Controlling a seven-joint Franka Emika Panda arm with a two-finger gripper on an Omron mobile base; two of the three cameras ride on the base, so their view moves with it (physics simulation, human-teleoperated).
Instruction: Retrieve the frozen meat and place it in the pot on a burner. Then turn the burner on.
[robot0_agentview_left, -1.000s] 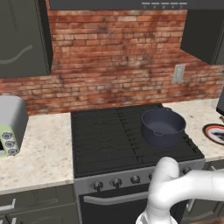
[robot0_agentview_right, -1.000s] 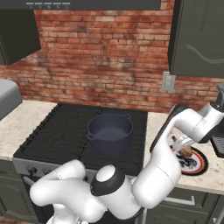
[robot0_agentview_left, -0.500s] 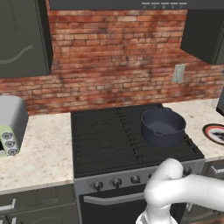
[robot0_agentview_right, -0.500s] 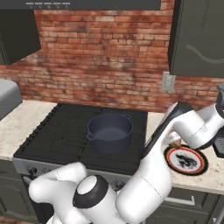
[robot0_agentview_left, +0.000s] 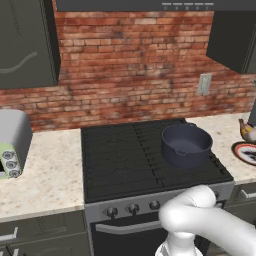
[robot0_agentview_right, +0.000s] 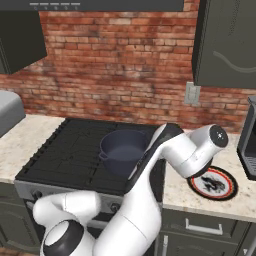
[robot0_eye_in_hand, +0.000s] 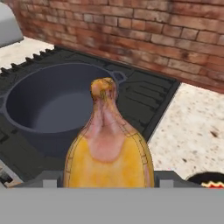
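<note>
arm bent right of the pot (robot0_agentview_right: 123, 150); jaws pinching the frozen meat (robot0_eye_in_hand: 107, 144) near its rim.

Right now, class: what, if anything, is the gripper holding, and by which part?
The gripper holds the frozen meat by its wide lower end; the narrow end points toward the pot.

Black stove (robot0_agentview_left: 125, 155) between speckled counters (robot0_agentview_left: 45, 170), 3 knobs (robot0_agentview_left: 132, 208) visible along its front edge. Toaster (robot0_agentview_left: 12, 142) at counter's left edge. Red-rimmed plate (robot0_agentview_right: 216, 183) on right counter, near its front edge. Outlet (robot0_agentview_left: 203, 83) on brick wall (robot0_agentview_left: 130, 65).
</note>
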